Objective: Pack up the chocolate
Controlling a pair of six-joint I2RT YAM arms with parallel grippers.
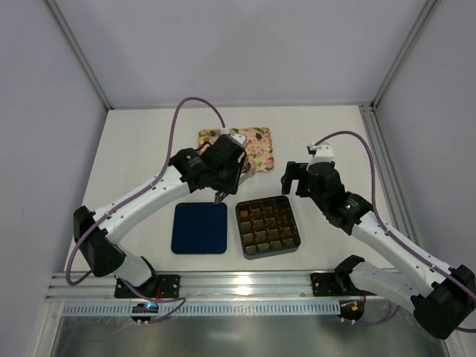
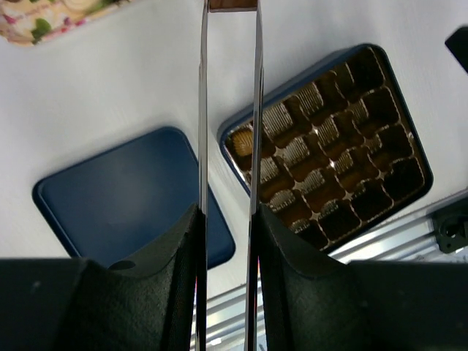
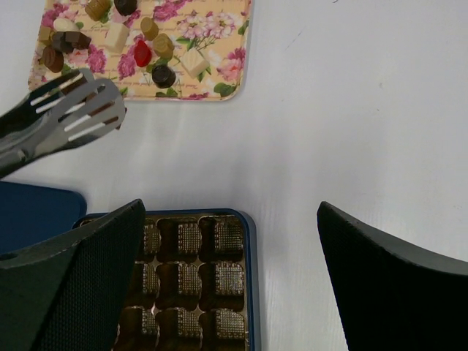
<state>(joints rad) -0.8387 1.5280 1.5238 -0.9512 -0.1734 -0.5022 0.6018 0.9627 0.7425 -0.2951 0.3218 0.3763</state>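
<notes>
Several small chocolates (image 3: 163, 75), dark, tan, whitish and one red, lie on the floral tray (image 3: 219, 82) at the back (image 1: 256, 141). My left gripper (image 1: 223, 177) (image 2: 228, 216) is shut on metal tongs (image 2: 202, 110) (image 3: 77, 110). The tong tips pinch a brown chocolate (image 2: 232, 4) and hover between the blue lid and the box. The dark gridded box (image 1: 268, 227) (image 2: 333, 146) (image 3: 190, 270) stands open on the table. My right gripper (image 1: 297, 178) (image 3: 230, 212) is open and empty above the box's far right corner.
The flat blue lid (image 1: 199, 228) (image 2: 124, 197) lies left of the box. An aluminium rail (image 1: 238, 282) runs along the table's near edge. White walls enclose the table at the back and sides.
</notes>
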